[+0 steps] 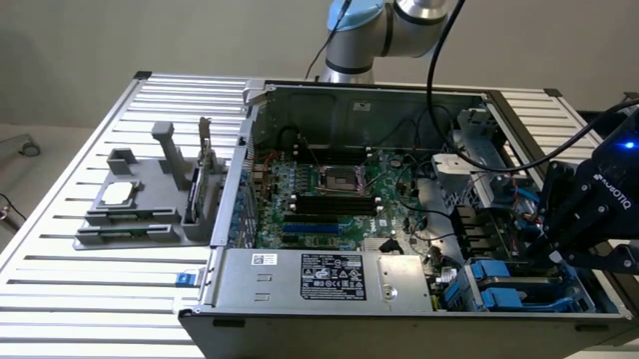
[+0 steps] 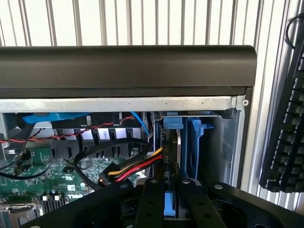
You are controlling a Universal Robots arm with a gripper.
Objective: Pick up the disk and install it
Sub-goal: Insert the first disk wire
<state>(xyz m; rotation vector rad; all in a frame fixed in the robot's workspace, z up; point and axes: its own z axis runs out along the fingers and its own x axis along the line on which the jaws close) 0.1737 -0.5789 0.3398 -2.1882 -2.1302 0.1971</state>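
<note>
Slatted metal table [image 1: 60, 247] carries the open case [image 1: 399, 307], and we hang our gripper [image 2: 172, 190] over its drive bay. Between our near-closed jaws we see the thin blue tab of the drive carrier, apparently gripped, with the disk [image 2: 172, 147] standing on edge just behind it.

The end effector [image 1: 571, 250] sits low over the blue drive bays [image 1: 509, 288] — inside the open computer case [image 1: 330, 288].
</note>
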